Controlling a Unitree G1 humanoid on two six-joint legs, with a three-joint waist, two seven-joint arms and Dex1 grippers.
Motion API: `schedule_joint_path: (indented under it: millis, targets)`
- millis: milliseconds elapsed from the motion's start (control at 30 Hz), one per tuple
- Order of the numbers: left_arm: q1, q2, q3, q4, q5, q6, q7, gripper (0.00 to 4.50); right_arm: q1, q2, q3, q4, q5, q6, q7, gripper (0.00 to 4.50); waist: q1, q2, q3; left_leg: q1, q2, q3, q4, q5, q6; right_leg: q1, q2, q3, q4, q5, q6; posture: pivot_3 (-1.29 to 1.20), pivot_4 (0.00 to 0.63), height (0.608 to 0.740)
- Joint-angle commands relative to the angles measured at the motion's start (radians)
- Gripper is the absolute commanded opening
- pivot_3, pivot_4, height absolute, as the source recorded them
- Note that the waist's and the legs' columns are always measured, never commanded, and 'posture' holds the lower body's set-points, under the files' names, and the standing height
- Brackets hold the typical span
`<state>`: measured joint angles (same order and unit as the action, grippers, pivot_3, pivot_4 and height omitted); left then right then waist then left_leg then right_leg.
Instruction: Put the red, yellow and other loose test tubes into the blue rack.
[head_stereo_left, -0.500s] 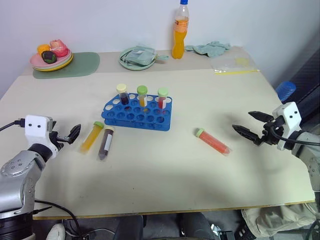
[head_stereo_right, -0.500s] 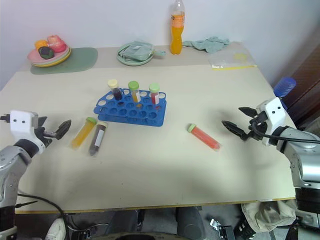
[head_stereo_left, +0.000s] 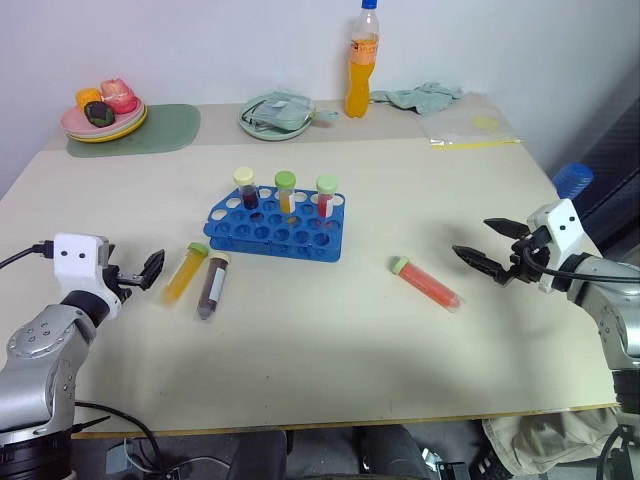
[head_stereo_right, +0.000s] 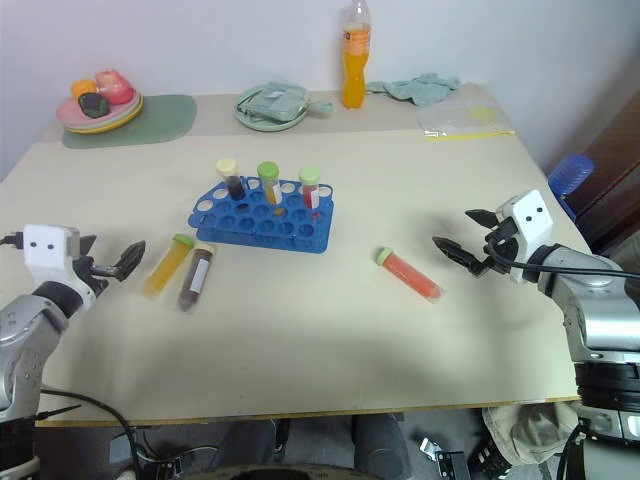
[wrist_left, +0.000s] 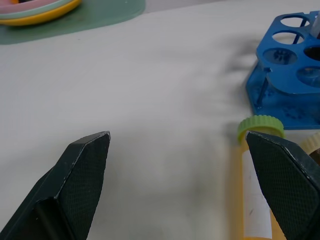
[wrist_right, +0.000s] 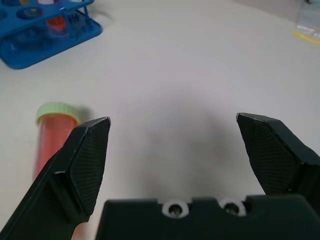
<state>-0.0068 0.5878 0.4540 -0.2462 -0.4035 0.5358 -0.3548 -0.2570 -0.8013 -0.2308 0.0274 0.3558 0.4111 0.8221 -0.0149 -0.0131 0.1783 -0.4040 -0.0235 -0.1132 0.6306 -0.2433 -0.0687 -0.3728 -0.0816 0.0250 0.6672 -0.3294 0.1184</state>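
Three loose test tubes lie flat on the table, well short of its near edge; the blue rack (head_stereo_left: 276, 224) stands toward the middle with three capped tubes upright in its far row. The red tube (head_stereo_left: 426, 282) lies alone on the right half, its green cap turned toward the rack and its long axis slanting away toward the near right corner. The right gripper (head_stereo_left: 493, 250) hovers with its jaws spread wide and empty, near the tube's closed end and between it and the right edge, fingers aimed across the table at it; the right wrist view shows the capped end just beside one finger. The yellow tube (head_stereo_left: 184, 272) and the dark tube (head_stereo_left: 211, 286) lie side by side, touching or nearly so, just off the rack's near left corner, caps toward the rack and long axes running toward the near edge. The left gripper (head_stereo_left: 138, 272) is likewise wide open and empty, near the yellow tube on the side of the left edge. Judged from this layout, each arm is nearer its own side's tubes, and a grasp would want the jaws set across the long axis.
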Motion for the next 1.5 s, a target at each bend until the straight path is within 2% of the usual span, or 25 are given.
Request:
schedule_joint_path:
  millis: [33,233,367,500,600,733,1000,1300,1333,1433,1500]
  targets:
    - [-0.027,0.011,0.010,-0.023,0.000,-0.023,-0.009,4.45,0.001,0.006,-0.016,-0.044,0.000,0.049,-0.047,4.50,0.002,0.000,0.000,0.000,0.000,0.000,0.000,0.000,0.000,0.000,0.000,0.000,0.000,0.000,0.000,0.00,0.150,0.740]
    - [-0.135,0.007,-0.062,-0.019,-0.036,-0.076,-0.114,4.45,0.029,-0.043,0.004,-0.244,0.028,0.220,-0.066,4.50,0.003,0.000,0.000,-0.001,-0.001,0.000,0.000,0.000,0.000,0.000,0.000,0.000,0.000,0.000,0.000,0.00,0.150,0.740]
    - [-0.190,0.033,-0.176,-0.047,-0.063,-0.080,-0.263,4.45,0.011,-0.092,0.003,-0.446,0.103,0.425,-0.083,4.50,-0.001,0.001,0.000,-0.001,-0.001,0.000,0.000,0.000,0.000,-0.001,0.000,0.000,0.000,0.000,0.000,0.00,0.150,0.740]
    - [-0.199,0.072,-0.280,-0.057,-0.061,-0.125,-0.424,4.45,-0.087,-0.114,0.045,-0.566,0.190,0.712,-0.146,4.50,-0.004,0.001,0.000,-0.001,0.000,0.000,0.000,0.000,0.000,-0.001,0.000,0.000,0.000,0.000,0.000,0.00,0.150,0.740]
    - [-0.207,0.082,-0.343,-0.048,-0.051,-0.157,-0.507,4.45,-0.231,-0.047,0.110,-0.574,0.221,0.985,-0.239,4.50,-0.004,0.001,0.000,-0.001,0.000,0.000,0.000,0.000,0.000,-0.001,0.000,0.000,0.000,0.000,0.000,0.00,0.150,0.740]
    - [-0.224,0.076,-0.435,-0.037,-0.032,-0.184,-0.584,4.45,-0.354,0.012,0.232,-0.578,0.200,1.169,-0.328,4.50,0.000,0.002,0.000,-0.002,0.000,-0.001,0.000,0.000,0.000,-0.001,0.000,0.000,-0.001,0.000,-0.001,0.00,0.150,0.740]
    - [-0.246,0.028,-0.516,-0.042,-0.027,-0.205,-0.627,4.45,-0.518,-0.049,0.459,-0.372,0.289,1.203,-0.404,4.50,-0.002,0.002,0.000,-0.004,-0.001,-0.001,0.000,0.000,0.000,-0.003,0.000,-0.001,-0.001,0.000,-0.001,0.00,0.150,0.740]
    - [-0.186,0.014,-0.517,-0.085,-0.014,-0.229,-0.614,4.45,-0.609,-0.063,0.583,-0.234,0.341,1.203,-0.468,4.50,-0.005,0.002,0.000,-0.004,0.000,0.000,0.000,0.000,0.001,-0.004,0.000,0.000,0.000,0.000,-0.001,0.00,0.150,0.740]
    - [-0.178,0.015,-0.516,-0.095,-0.018,-0.227,-0.614,4.50,-0.616,-0.064,0.591,-0.226,0.345,1.203,-0.465,3.93,-0.004,0.002,0.000,-0.004,0.000,-0.001,0.000,0.000,0.001,-0.004,0.000,0.000,0.000,0.000,-0.001,0.00,0.150,0.740]
    - [-0.161,0.016,-0.514,-0.114,-0.024,-0.223,-0.614,4.50,-0.631,-0.066,0.612,-0.201,0.377,1.203,-0.449,2.74,-0.002,0.002,0.000,-0.004,-0.001,-0.001,0.000,0.000,0.001,-0.004,0.000,0.000,-0.001,0.000,-0.001,0.00,0.150,0.740]
    - [-0.156,0.014,-0.515,-0.118,-0.020,-0.224,-0.611,4.50,-0.636,-0.064,0.622,-0.188,0.396,1.203,-0.446,1.63,-0.002,0.002,0.000,-0.004,-0.001,-0.001,0.000,-0.001,0.001,-0.004,0.000,0.000,-0.001,0.000,-0.001,0.00,0.150,0.740]
